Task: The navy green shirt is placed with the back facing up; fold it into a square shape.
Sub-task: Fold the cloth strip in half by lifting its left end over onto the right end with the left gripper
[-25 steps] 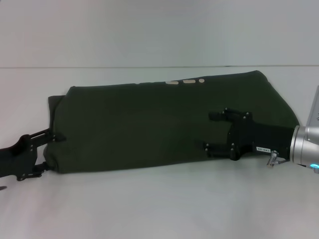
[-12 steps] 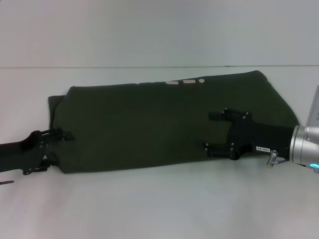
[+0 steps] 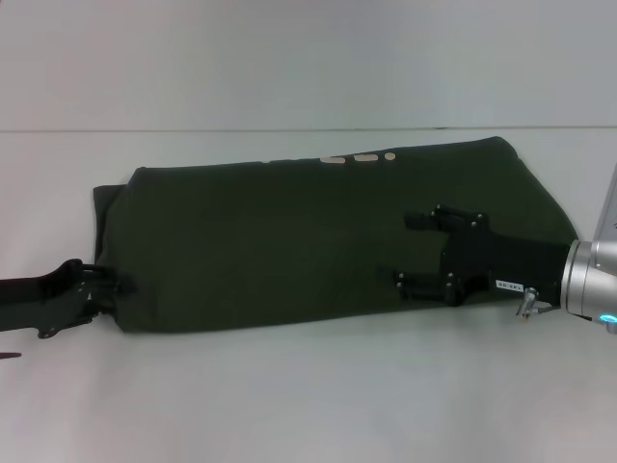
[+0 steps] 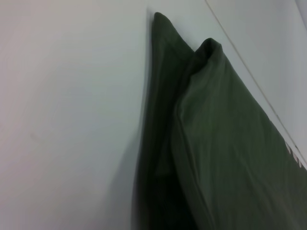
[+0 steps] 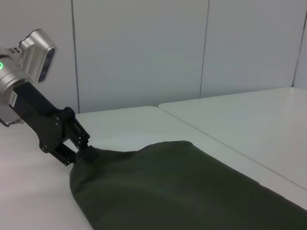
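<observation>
The navy green shirt (image 3: 289,241) lies on the white table as a long band running left to right, plain side up. A few cream marks (image 3: 362,157) peek out at its far edge. My left gripper (image 3: 108,285) is at the shirt's near-left corner, closing on the cloth's edge. It also shows in the right wrist view, where the left gripper (image 5: 81,143) is closing around the bunched end of the shirt (image 5: 182,191). My right gripper (image 3: 409,251) rests open over the right part of the shirt, fingers spread and pointing left. The left wrist view shows only the shirt's layered edge (image 4: 216,143).
The white table (image 3: 308,386) stretches out around the shirt, with a seam line (image 3: 289,129) behind it. Pale wall panels (image 5: 144,48) stand beyond the table.
My left gripper has turned, begun to draw its fingers together and settled lower on the shirt's near-left corner. The right gripper and the shirt have stayed put.
</observation>
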